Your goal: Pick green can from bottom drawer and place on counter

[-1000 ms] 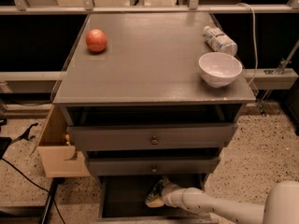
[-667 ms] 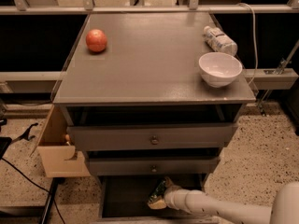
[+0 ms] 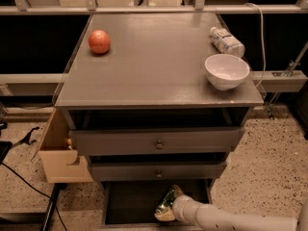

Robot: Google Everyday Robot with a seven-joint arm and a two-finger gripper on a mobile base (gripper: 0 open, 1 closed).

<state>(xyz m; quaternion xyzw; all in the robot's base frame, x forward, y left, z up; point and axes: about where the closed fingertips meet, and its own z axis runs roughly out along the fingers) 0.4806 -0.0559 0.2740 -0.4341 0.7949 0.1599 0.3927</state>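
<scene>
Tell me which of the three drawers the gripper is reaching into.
The bottom drawer: the gripper is inside it, at the green can. The top drawer and middle drawer, both knobbed, have nothing reaching in.

Counter point(image 3: 159, 76): apple point(image 3: 99, 41), bowl point(image 3: 226, 71), bottle point(image 3: 226, 41) on top. Gripper point(image 3: 168, 207) in btm drawer point(image 3: 130, 206).
</scene>
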